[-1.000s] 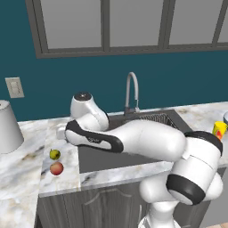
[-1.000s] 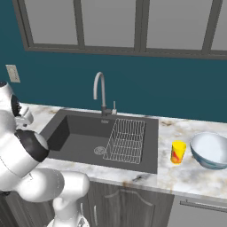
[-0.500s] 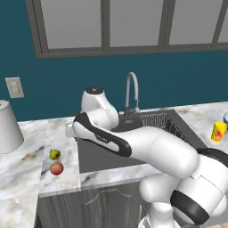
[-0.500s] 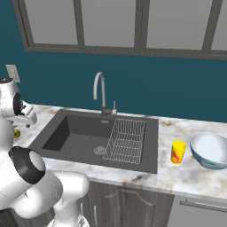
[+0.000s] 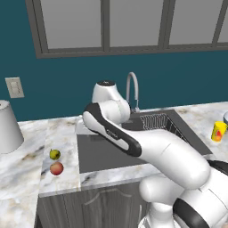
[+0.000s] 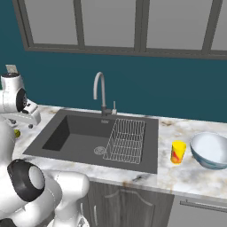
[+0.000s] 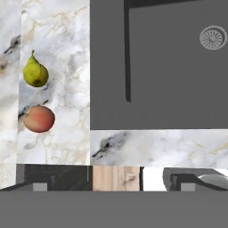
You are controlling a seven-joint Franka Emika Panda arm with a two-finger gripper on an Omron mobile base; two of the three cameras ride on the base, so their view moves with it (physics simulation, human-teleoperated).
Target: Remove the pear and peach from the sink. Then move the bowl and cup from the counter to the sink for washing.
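With pear [image 5: 54, 154] and peach [image 5: 56, 168] on the table left of the sink [image 6: 80, 142], the fingers stand open; next, cross to the bowl [image 6: 211, 150] right of the sink.

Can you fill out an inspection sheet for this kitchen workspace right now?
Surface: white marble counter with grey veining, around a dark grey rectangular sink.
Job's things: yellow-green pear and reddish-orange peach lie apart on the counter beside the sink; small yellow cup and wide pale blue bowl stand on the counter at the other side.
Clutter: wire rack in the sink; large grey-white conical vessel on the counter.
Grippers: gripper open, fingers holding nothing.
Cables: nothing seen.
Surroundings: curved steel faucet, teal wall, window, wall outlet.
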